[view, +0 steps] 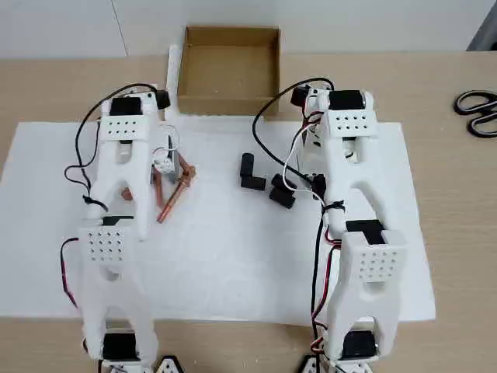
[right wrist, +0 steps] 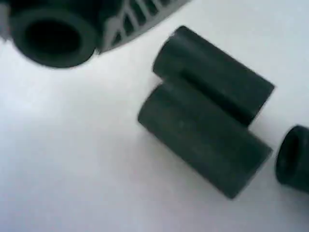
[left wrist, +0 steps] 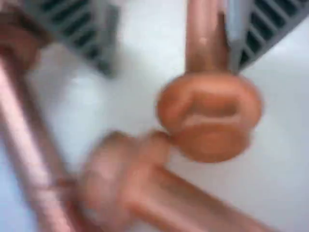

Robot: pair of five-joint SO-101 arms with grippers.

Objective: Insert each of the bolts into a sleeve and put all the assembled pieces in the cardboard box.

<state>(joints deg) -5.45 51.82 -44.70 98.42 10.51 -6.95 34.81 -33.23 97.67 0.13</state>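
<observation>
With a sleeve (right wrist: 52,36) clamped in the right gripper (right wrist: 58,9), the left gripper (left wrist: 169,58), jaws parted, should be closed squarely on the bolt (left wrist: 207,113), clear of neighbouring bolts (left wrist: 159,193).

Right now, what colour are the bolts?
The bolts are copper-coloured, best seen in the left wrist view.

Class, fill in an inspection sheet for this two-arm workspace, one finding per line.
Surface: white foam sheet on a light wooden table.
Job's things: copper-coloured metal bolts; black cylindrical sleeves mid-sheet; brown cardboard box, nothing inside.
Clutter: black-handled scissors at the table's edge.
Grippers: left tool open, a bolt shaft between its jaws; right tool over the sleeves.
Cables: black, red and white wires along both arms.
Surroundings: white surface behind the table.
</observation>
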